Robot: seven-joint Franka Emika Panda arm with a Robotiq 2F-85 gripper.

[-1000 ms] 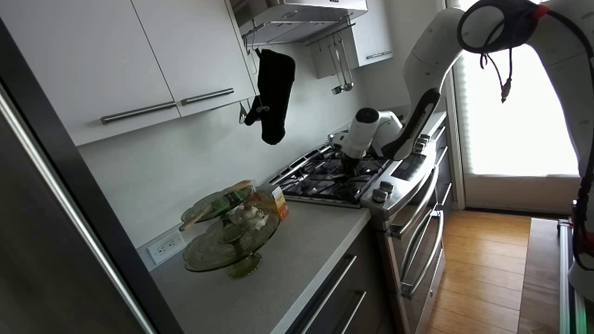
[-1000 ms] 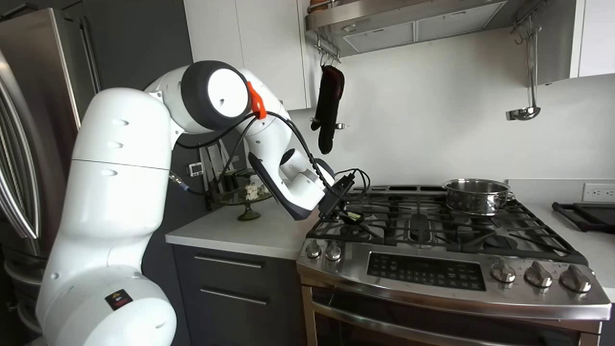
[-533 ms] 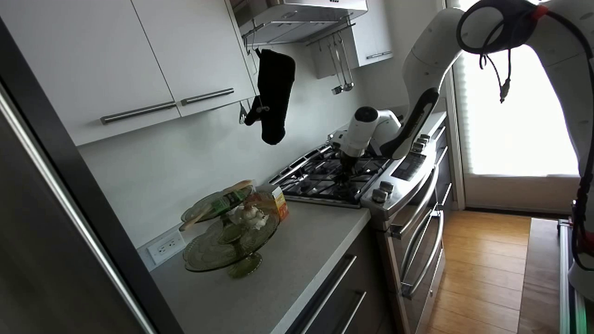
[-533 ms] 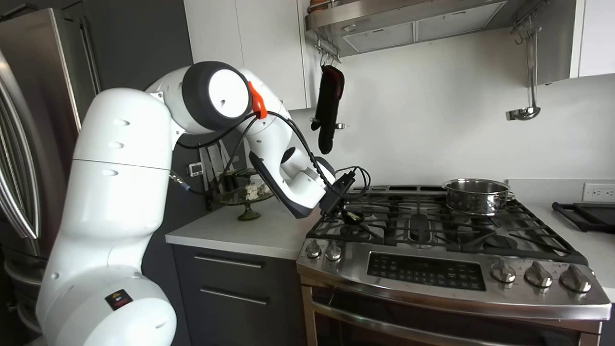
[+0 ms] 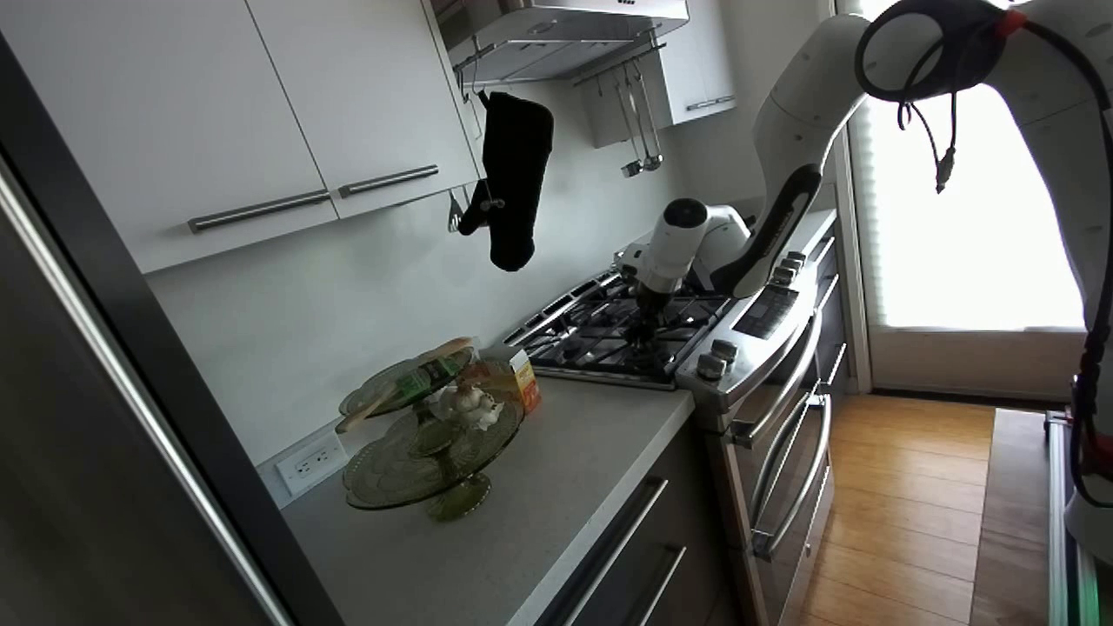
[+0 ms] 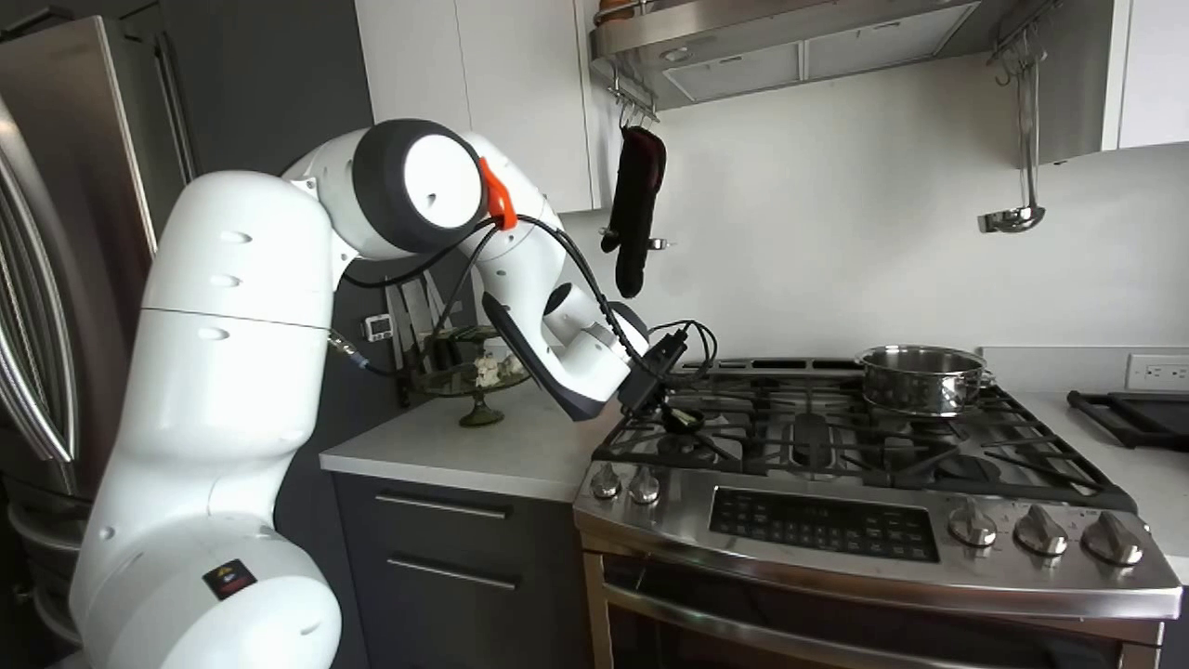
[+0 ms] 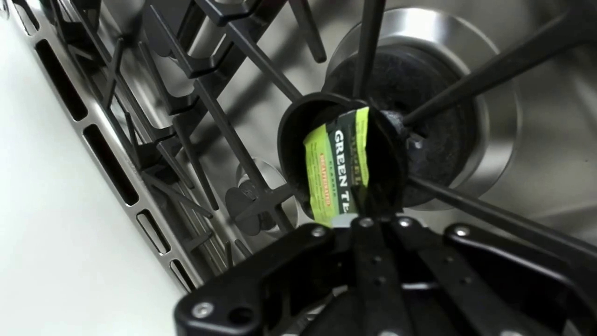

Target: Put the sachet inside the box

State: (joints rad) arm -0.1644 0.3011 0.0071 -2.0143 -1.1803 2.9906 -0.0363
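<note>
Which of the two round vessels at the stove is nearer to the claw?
The small black one, framing the green tea sachet in the wrist view; the other, a shiny steel pot, stands farther away.

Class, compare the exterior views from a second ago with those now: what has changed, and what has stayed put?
In an exterior view, the gripper has shifted very slightly toward the picture's left; the rest of the arm has hardly moved. The gripper has closed, apparently on the sachet. Unchanged: the steel pot, the garlic, the orange-and-yellow carton and the hanging oven mitt.
</note>
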